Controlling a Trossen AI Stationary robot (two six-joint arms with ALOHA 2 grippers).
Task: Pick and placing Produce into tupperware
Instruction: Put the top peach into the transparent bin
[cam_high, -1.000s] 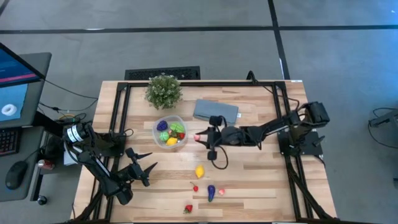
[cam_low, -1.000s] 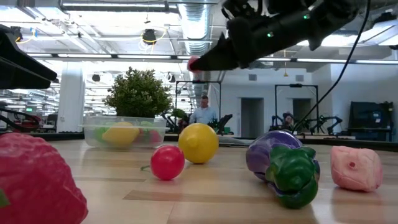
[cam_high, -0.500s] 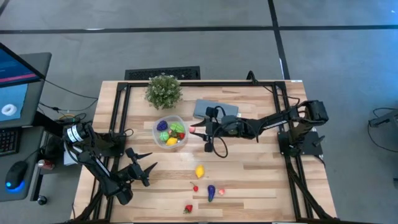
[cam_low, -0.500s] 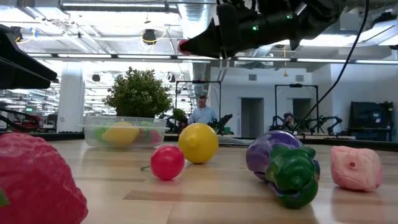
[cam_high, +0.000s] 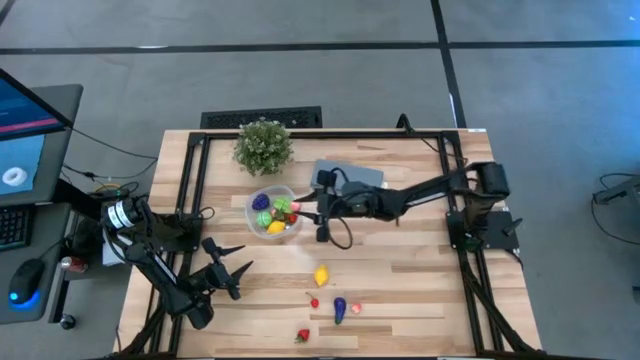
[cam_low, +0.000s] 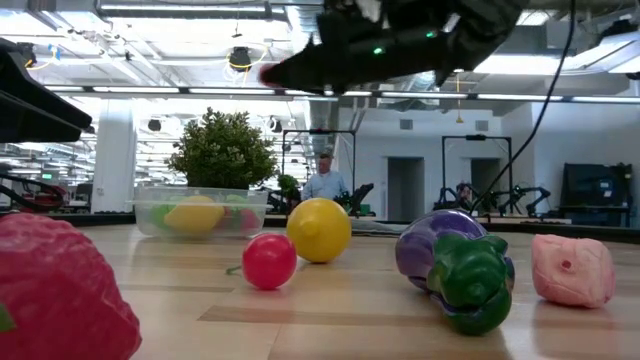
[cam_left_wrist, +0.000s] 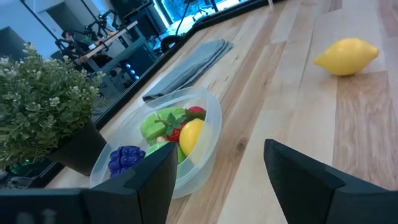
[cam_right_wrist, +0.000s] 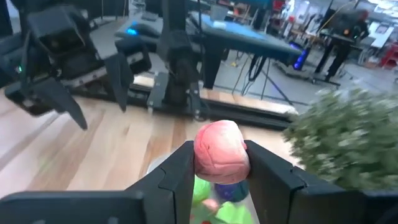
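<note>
My right gripper (cam_right_wrist: 219, 163) clamps a wrinkled pink fruit (cam_right_wrist: 221, 151) above the clear round tub (cam_high: 272, 213); only the wrist view shows its texture; my left gripper (cam_high: 232, 272) stands apart

The right tool (cam_right_wrist: 221, 168) pinches a pink toy fruit (cam_right_wrist: 221, 151) between its dark fingers (cam_right_wrist: 177, 177). Below it lie green produce (cam_right_wrist: 205, 190) pieces; the leafy plant (cam_right_wrist: 348, 137) stands beside, the left tool (cam_right_wrist: 68, 81) farther across the desk (cam_right_wrist: 93, 149).

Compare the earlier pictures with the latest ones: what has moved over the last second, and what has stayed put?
The right gripper, shut on a pink piece, moved from mid-table to over the tupperware's rim. The left gripper stayed open and parked; the loose produce on the table did not move.
</note>
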